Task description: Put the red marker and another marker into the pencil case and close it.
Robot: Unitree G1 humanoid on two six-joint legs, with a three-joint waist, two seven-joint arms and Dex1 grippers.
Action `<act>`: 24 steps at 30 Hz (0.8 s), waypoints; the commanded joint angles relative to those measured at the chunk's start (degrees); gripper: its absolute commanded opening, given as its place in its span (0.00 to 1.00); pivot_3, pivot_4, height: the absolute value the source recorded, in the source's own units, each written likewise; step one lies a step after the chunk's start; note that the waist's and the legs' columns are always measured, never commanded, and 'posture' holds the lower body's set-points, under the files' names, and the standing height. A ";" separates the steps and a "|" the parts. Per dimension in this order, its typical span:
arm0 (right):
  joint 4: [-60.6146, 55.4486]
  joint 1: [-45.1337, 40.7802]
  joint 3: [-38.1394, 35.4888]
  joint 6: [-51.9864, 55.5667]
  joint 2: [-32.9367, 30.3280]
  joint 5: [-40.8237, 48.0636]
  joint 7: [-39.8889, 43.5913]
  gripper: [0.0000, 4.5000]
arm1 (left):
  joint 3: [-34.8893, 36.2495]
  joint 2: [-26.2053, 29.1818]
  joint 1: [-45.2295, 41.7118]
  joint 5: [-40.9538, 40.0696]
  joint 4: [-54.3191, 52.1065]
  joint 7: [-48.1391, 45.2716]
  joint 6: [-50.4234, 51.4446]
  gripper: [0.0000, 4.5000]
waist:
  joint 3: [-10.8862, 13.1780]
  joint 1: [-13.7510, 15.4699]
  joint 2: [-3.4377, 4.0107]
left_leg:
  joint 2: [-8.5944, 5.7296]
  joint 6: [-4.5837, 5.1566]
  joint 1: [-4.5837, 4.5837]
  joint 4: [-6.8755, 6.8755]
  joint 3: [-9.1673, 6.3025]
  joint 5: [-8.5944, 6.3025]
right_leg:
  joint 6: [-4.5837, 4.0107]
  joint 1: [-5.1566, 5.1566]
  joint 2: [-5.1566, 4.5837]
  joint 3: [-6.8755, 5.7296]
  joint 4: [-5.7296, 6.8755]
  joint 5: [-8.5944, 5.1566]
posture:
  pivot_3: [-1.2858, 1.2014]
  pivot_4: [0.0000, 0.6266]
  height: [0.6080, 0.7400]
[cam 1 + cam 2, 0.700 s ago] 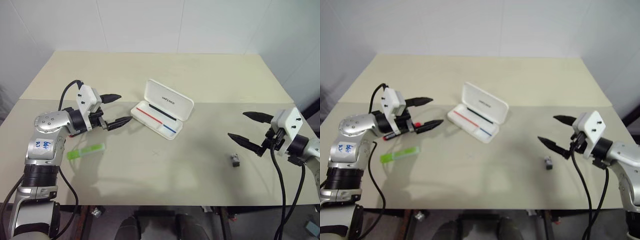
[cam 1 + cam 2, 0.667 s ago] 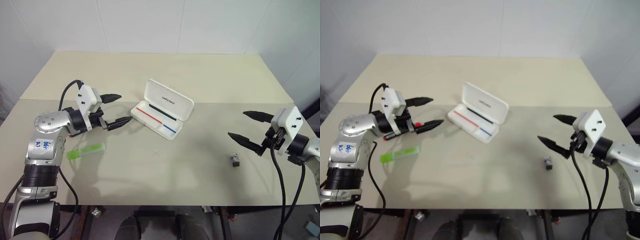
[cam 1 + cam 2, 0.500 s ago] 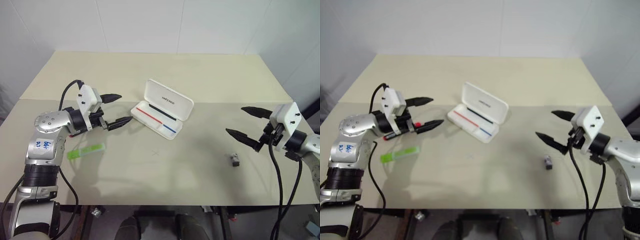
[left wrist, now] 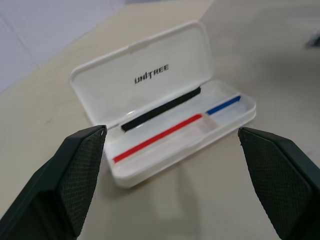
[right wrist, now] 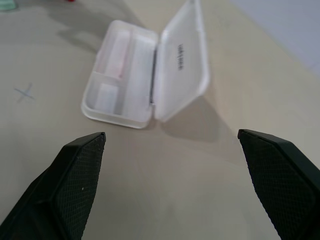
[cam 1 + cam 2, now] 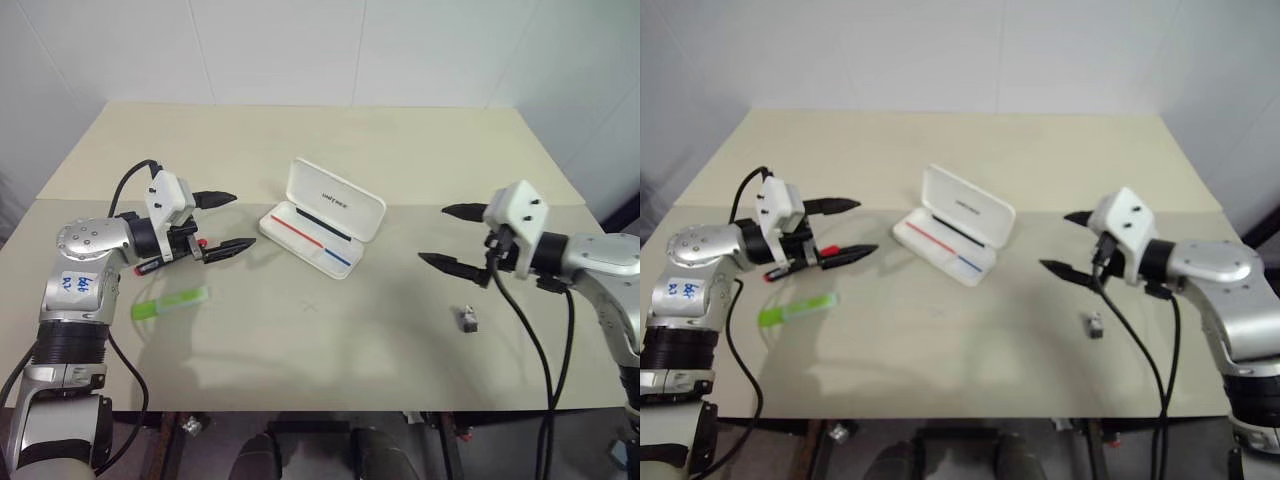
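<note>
White hard pencil case (image 6: 322, 229) lies open mid-table, its lid propped up, thin red and blue lines inside. Both grippers hover with fingers spread and empty: the left gripper (image 6: 222, 222) beside the case, over the red-and-black marker (image 6: 805, 262), the right gripper (image 6: 453, 237) well apart from it. Near the left arm lies the flat light green translucent marker (image 6: 170, 302).

Beige table (image 6: 400, 150): case (image 6: 322, 217), markers, clip.

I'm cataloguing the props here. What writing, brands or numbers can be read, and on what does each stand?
"UNITREE": dark lettering inside the open lid of the pencil case.
Blue handwriting on a white sticker on the left arm: too small to read.
Green marker and red marker: no readable print.
</note>
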 commanded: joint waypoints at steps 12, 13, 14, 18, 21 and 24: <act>6.33 -16.03 16.61 2.96 10.96 -5.96 3.77 0.55 | 3.80 5.45 3.04 -0.62 -1.21 -2.10 0.72 1.00 | 0.00 -0.11 0.00 | 0.03 0.02 -0.11 0.03 0.03 -0.01 | 0.00 -0.18 0.01 -0.02 0.14 0.00 | 0.52 0.24 1.00; 7.51 -17.48 17.96 3.36 11.83 -6.59 4.19 0.55 | 3.91 5.48 3.20 -0.44 -1.09 -1.98 0.54 1.00 | 0.00 -0.12 0.00 | 0.03 0.02 -0.11 0.02 0.03 -0.01 | -0.01 -0.19 0.01 -0.02 0.14 -0.01 | 0.52 0.24 1.00; 8.67 -18.68 19.32 3.69 12.52 -7.23 4.98 0.55 | 3.96 5.43 3.29 -0.34 -1.05 -1.85 0.48 1.00 | 0.00 -0.13 0.00 | 0.03 0.02 -0.11 0.02 0.03 -0.01 | -0.01 -0.19 0.01 -0.02 0.14 -0.01 | 0.52 0.24 1.00; 13.98 -22.21 23.84 3.39 15.49 -11.11 6.14 0.55 | 4.12 5.24 4.20 -0.46 -1.82 -1.66 0.48 1.00 | 0.00 -0.06 0.00 | 0.03 0.02 -0.15 0.01 0.04 -0.02 | -0.03 -0.22 0.00 -0.03 0.12 -0.02 | 0.52 0.24 1.00; 16.61 -23.57 26.45 6.18 16.27 -11.70 9.43 0.55 | 4.26 5.06 5.17 -0.61 -2.85 -1.32 0.56 1.00 | 0.00 0.09 0.00 | 0.03 0.02 -0.34 0.03 0.04 -0.02 | -0.02 -0.43 0.00 -0.04 0.16 -0.02 | 0.52 0.24 1.00; 20.36 -24.19 27.84 3.97 17.58 -14.34 9.38 0.55 | 4.81 5.18 6.73 -1.02 -4.62 -1.02 0.93 1.00 | -0.02 0.17 -0.02 | 0.03 0.02 -0.81 0.23 0.03 -0.01 | -0.01 -0.92 0.00 -0.04 0.38 -0.01 | 0.52 0.24 1.00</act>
